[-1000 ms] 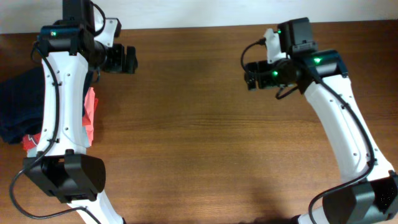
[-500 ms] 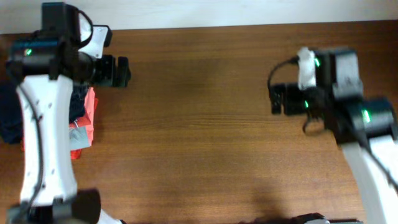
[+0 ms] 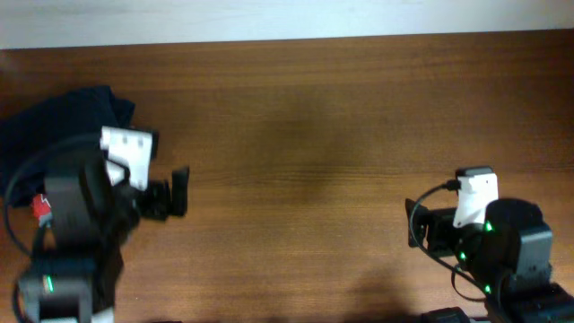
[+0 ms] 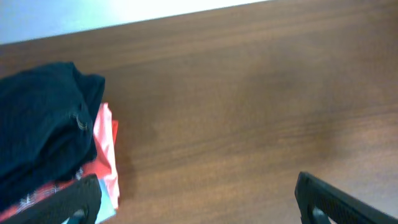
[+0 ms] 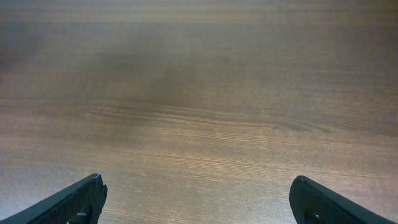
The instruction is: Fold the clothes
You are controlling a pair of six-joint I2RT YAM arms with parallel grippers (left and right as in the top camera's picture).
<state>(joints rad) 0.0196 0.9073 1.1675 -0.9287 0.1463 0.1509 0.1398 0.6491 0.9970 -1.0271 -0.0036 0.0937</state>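
Observation:
A pile of clothes lies at the table's left edge: a dark navy garment (image 3: 63,121) on top, with a red-pink garment (image 3: 40,208) peeking out beneath. In the left wrist view the navy garment (image 4: 40,130) lies over the pink one (image 4: 107,149), with a bit of light blue cloth (image 4: 107,204) at the bottom. My left gripper (image 3: 179,190) is open and empty, to the right of the pile; its fingers frame bare wood (image 4: 196,202). My right gripper (image 3: 414,231) is open and empty near the table's front right, over bare wood (image 5: 198,202).
The brown wooden table (image 3: 305,126) runs across the view, with a white wall strip (image 3: 287,18) behind its far edge. Both arms' bases stand at the front edge.
Both arms have pulled back toward the front edge and risen. The left arm still covers the lower part of the clothes pile, whose navy top now shows more fully at the left.

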